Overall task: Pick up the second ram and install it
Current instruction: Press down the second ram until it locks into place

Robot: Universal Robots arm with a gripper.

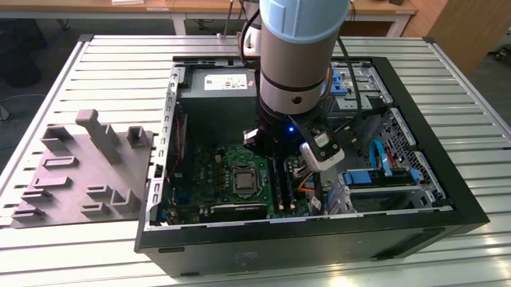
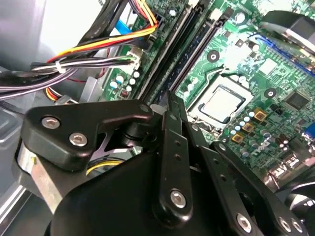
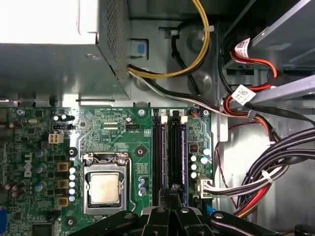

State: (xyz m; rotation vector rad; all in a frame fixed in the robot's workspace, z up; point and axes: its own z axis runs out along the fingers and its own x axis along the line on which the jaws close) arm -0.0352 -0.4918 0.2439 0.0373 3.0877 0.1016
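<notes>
Two pairs of long black slot rails [image 3: 156, 157] run side by side across the green motherboard [image 3: 123, 132], between the bare silver processor [image 3: 105, 189] and a bundle of black, red and yellow cables [image 3: 266, 167]. The gripper [image 3: 172, 194] hangs right over the middle of these rails, inside the open computer case [image 1: 319, 239]. In both wrist views its black fingers [image 2: 170, 128] are drawn together until their tips meet in a narrow point just above the rails.

A thin blue strip stands on edge along the rail nearest the cables. This is probably the second ram [image 3: 184, 147], seated upright in its slot. The angle is poor, so I cannot tell whether the fingertips press on it or pinch anything between them.

In the exterior view the thick silver and pale blue arm [image 1: 295, 60] comes down from above into the middle of the case, with a small blue light glowing on its wrist. The grey power supply [image 1: 215, 89] sits at the far end of the case, and the drive bays with blue clips [image 1: 383, 176] lie toward the exterior view's right.

The case lies on its side on a ribbed metal tabletop [image 1: 119, 66]. Beside it, toward the exterior view's left, rests a grey moulded holder [image 1: 72, 179] with raised blocks and grooves.
</notes>
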